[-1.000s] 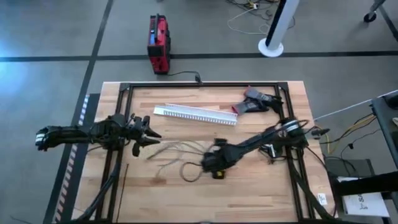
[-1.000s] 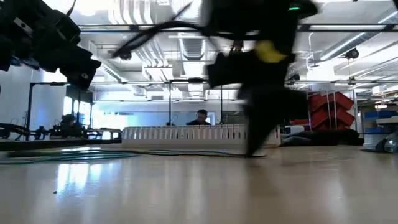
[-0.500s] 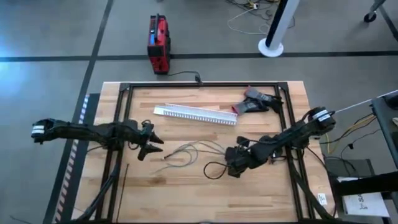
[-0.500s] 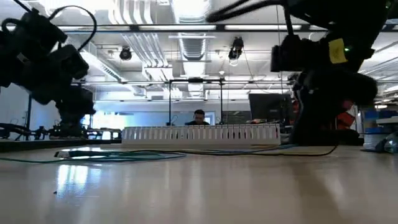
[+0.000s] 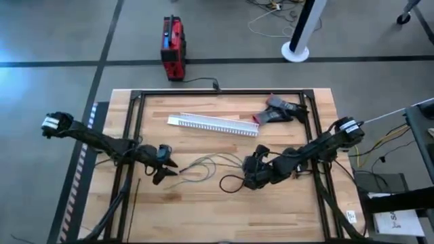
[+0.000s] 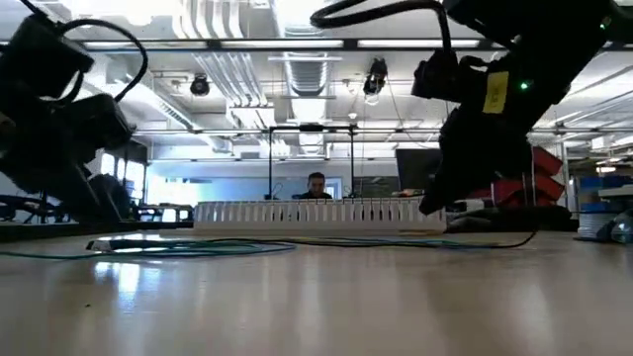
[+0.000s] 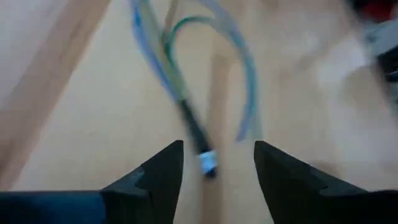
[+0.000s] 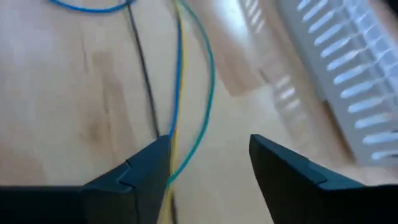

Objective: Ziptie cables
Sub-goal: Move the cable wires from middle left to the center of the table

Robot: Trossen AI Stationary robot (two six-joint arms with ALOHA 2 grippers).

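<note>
Your left gripper (image 5: 165,175) sits low at the cables' left end, fingers (image 7: 163,168) parted, holding nothing. In its wrist view a dark wire tip with a pale sleeve lies between the two tips, the strand running straight away from them. The ziptie (image 5: 135,198), a thin stiff black strip, lies on the desk (image 5: 203,210) near the left frame rail, closest to this arm, long axis pointing toward the front edge.

Cables (image 5: 207,165): thin, limp, pale, greenish and dark strands, fanned loosely mid-desk. Behind them, the white slotted channel (image 5: 213,124), rigid plastic.

Your right gripper (image 5: 249,173) is beside the cables' right end, fingers (image 8: 140,168) apart and empty; yellow, blue, green and black strands run lengthwise toward the gap, the yellow and blue tight against one finger. The bundle looks ungathered, so I judge the ziptie step not yet started.
</note>
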